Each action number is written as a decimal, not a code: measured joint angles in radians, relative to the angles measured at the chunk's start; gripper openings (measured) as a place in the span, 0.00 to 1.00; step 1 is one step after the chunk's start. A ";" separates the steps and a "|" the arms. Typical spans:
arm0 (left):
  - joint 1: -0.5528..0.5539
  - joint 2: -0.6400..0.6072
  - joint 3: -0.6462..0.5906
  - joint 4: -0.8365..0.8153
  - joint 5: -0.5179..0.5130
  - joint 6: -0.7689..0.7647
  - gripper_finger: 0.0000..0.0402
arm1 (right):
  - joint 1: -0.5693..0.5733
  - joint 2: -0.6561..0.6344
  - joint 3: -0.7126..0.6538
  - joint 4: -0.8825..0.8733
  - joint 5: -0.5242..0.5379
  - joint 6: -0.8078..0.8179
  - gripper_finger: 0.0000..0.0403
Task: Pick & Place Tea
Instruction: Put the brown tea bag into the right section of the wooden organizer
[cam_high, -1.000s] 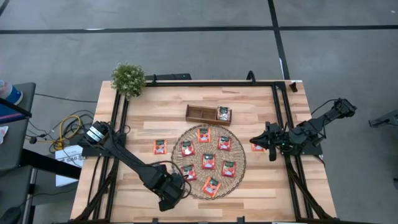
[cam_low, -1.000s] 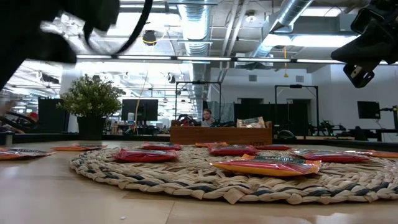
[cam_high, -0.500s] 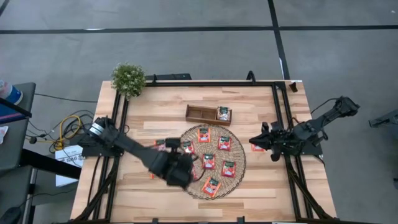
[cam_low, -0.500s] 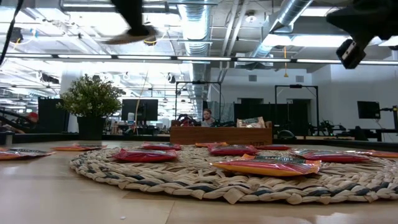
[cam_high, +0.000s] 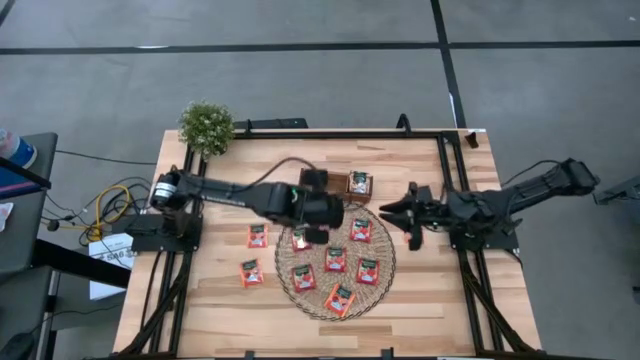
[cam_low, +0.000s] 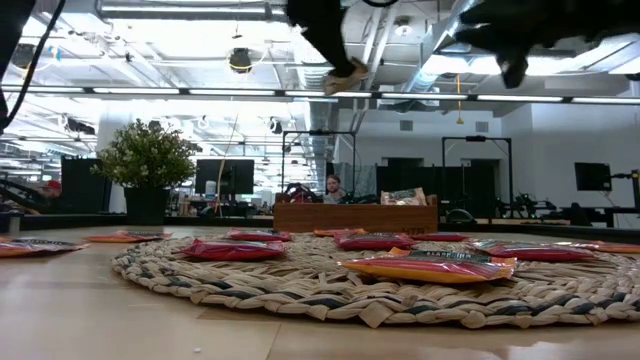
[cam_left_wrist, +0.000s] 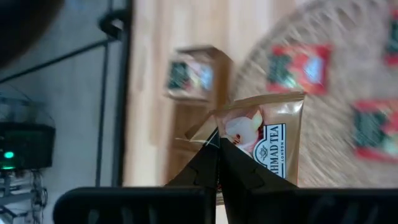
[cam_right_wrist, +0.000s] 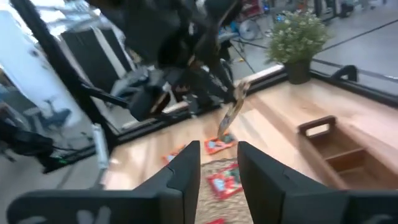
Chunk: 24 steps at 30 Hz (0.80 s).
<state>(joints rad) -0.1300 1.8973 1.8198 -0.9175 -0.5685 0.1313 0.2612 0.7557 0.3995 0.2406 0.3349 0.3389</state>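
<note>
Pinching a pale beige sachet (cam_left_wrist: 264, 138) by its corner, the left gripper (cam_left_wrist: 217, 146) has its fingers closed tight on it; the sachet hangs clear of the table, tilted. High view puts the left gripper (cam_high: 322, 205) over the far edge of the woven mat (cam_high: 385, 262), just beside the wooden tray (cam_high: 318, 182). Tray's right slot already has one sachet (cam_high: 359, 184); middle slot looks free, left one is hidden by the arm. Left on the table: seven red-orange sachets on the mat (cam_high: 335, 260), plus three off it on the bare wood (cam_high: 258, 236) (cam_high: 250, 272). So my read: one placed, one in transit, most of the job still ahead. The right gripper (cam_right_wrist: 217, 163) moves at the mat's right edge, fingers parted with nothing between them, pointed at the left arm. Next step is likely a handover to the right gripper.
</note>
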 joint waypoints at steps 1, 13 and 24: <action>0.013 0.000 0.000 0.027 -0.005 0.020 0.00 | -0.028 0.023 0.011 -0.001 -0.018 -0.006 0.26; 0.079 0.000 0.000 0.129 0.014 0.176 0.00 | -0.371 0.255 0.154 0.000 -0.347 -0.095 0.31; 0.133 0.000 0.000 0.142 0.026 0.222 0.00 | -0.493 0.445 0.291 -0.003 -0.493 -0.156 0.37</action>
<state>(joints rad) 0.0026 1.8971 1.8198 -0.7753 -0.5423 0.3531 -0.2319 1.2008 0.6903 0.2374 -0.1578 0.1829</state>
